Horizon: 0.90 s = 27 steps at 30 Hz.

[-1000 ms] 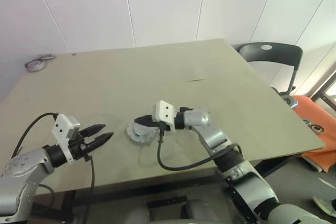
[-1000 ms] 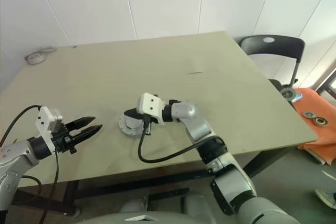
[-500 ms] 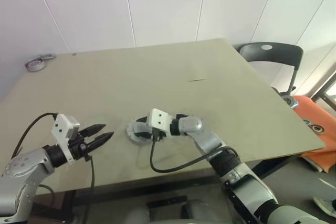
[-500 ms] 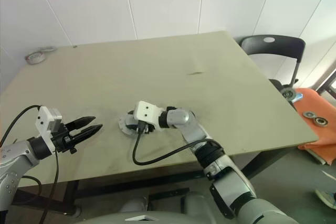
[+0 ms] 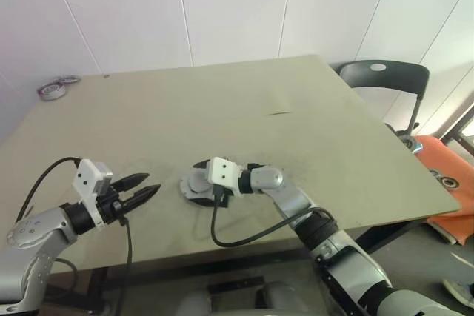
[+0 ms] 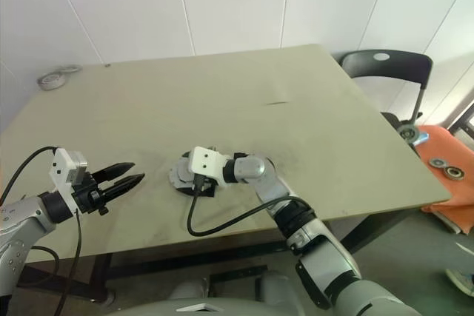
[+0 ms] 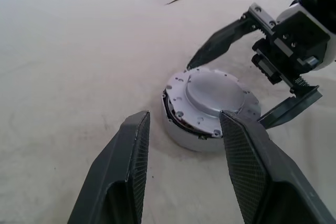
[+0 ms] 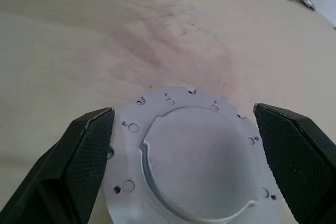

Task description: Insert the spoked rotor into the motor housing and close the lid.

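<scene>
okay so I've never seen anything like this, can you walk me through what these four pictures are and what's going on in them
This is a humanoid robot with two arms, each ending in a two-fingered black gripper. Two pictures look down from cameras in its head; the other two come from cameras on its wrists, looking along the fingers. On the table sits a round silver motor housing with its lid on top. The right gripper is open, its fingers on either side of the housing, holding nothing. The left gripper hovers nearby, part open and empty. A tape roll lies at the far corner.
</scene>
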{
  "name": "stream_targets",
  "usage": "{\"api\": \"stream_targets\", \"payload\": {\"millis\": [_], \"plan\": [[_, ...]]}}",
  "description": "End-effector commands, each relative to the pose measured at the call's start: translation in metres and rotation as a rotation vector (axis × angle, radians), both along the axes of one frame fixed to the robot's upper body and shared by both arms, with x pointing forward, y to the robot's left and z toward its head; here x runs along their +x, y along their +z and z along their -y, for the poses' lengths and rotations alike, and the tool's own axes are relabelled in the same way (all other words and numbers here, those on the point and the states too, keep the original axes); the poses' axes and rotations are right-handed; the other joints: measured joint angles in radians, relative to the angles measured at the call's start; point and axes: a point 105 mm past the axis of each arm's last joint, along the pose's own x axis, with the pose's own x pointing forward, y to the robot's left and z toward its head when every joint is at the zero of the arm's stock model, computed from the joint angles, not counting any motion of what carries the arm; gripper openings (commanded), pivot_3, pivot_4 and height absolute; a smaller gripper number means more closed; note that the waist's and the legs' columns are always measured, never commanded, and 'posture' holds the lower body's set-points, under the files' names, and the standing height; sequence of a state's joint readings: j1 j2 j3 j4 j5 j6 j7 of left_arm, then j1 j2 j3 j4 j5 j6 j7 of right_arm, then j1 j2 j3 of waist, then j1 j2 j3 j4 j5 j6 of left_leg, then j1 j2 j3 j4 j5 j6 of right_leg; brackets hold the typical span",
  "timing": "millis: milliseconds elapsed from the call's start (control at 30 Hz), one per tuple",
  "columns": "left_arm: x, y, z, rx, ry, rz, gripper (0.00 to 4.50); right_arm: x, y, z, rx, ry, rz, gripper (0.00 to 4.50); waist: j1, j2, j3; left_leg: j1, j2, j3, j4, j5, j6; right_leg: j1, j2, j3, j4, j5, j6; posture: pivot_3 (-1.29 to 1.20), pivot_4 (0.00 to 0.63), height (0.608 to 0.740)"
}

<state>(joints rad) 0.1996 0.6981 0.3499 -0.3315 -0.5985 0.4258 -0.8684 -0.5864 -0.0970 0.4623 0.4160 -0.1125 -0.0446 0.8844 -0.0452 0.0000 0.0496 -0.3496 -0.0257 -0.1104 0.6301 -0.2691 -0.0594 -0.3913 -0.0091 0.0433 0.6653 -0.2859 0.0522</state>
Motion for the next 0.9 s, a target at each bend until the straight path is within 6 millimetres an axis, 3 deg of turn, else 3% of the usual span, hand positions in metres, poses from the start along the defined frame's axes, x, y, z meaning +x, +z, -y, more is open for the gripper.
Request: {"api": "stream_targets", "payload": {"millis": [33, 233, 467, 900], "plan": [[0.002, 0.014, -0.001, 0.021, -0.006, 0.056, 2.26, 0.001, 0.010, -0.003, 0.018, 0.010, 0.015, 4.48, 0.000, 0.000, 0.000, 0.000, 0.000, 0.000, 0.000, 0.000, 0.000, 0.000, 0.000, 0.000, 0.000, 0.000, 0.000, 0.00, 0.000, 0.740], [0.004, 0.014, -0.001, 0.021, -0.007, 0.059, 2.26, 0.006, 0.006, -0.003, 0.079, -0.041, -0.191, 4.48, 0.000, 0.000, 0.000, 0.000, 0.000, 0.000, 0.000, 0.000, 0.000, 0.000, 0.000, 0.000, 0.000, 0.000, 0.000, 0.00, 0.000, 0.740], [0.005, 0.014, -0.001, 0.024, -0.010, 0.059, 2.26, 0.007, 0.016, -0.009, 0.163, -0.058, -0.380, 4.48, 0.000, 0.000, 0.000, 0.000, 0.000, 0.000, 0.000, 0.000, 0.000, 0.000, 0.000, 0.000, 0.000, 0.000, 0.000, 0.00, 0.000, 0.740], [0.006, 0.015, -0.002, 0.028, -0.011, 0.066, 2.26, 0.016, 0.017, -0.006, 0.151, -0.102, -0.260, 4.48, 0.000, 0.000, 0.000, 0.000, 0.000, 0.000, 0.000, 0.000, 0.000, 0.000, 0.000, 0.000, 0.000, 0.000, 0.000, 0.00, 0.000, 0.740]]}}
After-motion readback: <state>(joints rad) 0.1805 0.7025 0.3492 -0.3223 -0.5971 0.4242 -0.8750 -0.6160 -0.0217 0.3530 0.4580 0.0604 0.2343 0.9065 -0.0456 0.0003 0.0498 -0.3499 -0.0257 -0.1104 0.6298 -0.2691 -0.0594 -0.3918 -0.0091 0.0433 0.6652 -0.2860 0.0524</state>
